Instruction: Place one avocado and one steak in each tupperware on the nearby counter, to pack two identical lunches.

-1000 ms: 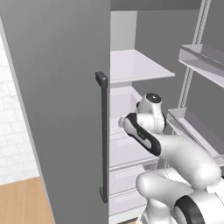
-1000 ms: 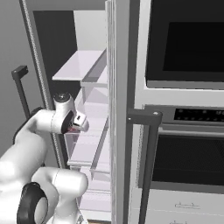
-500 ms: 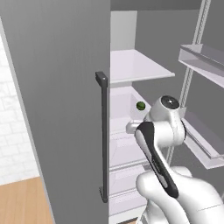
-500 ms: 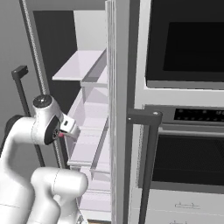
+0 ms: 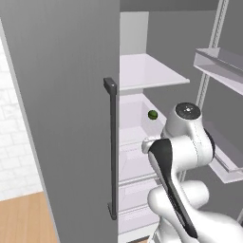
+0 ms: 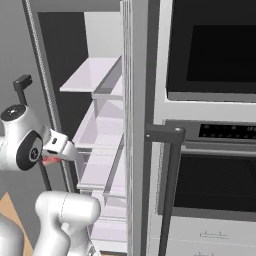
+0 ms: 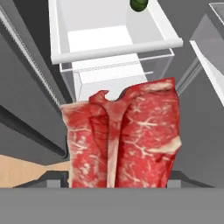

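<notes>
Inside open fridge (image 5: pixel 142 71), at 12 o'clock in hand view: avocado (image 7: pixel 139 4) on white shelf (image 7: pixel 113 48). At 6 o'clock: steak (image 7: pixel 124 140) clamped between jaws, outside fridge.

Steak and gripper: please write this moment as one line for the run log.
gripper: shut on steak | place: in front of open fridge | avocado: on fridge shelf | tupperware: not yet filled
</notes>
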